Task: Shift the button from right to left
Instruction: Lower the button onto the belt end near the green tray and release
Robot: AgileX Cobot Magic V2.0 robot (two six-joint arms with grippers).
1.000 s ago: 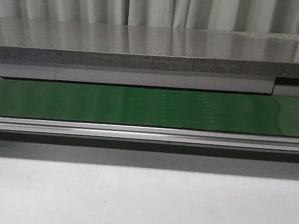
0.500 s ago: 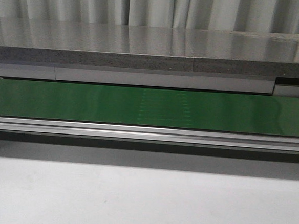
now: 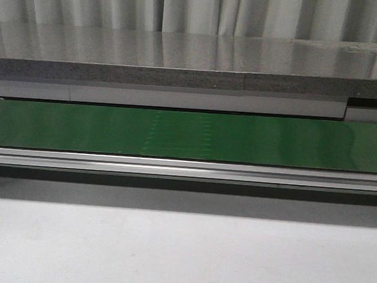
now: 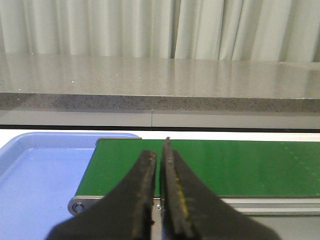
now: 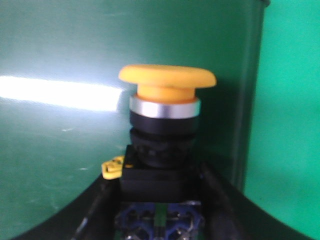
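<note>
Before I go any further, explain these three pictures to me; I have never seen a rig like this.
This is a two-armed robot; each arm ends in a gripper with a camera on its wrist. The front view looks forward over a grey table to a green conveyor belt; no arm shows there. The left wrist view shows the left gripper, shut and holding nothing, above the belt's end, with a blue tray beside it. The right wrist view shows the right gripper shut on the button, a yellow-headed push-button held upright by its black body.
</note>
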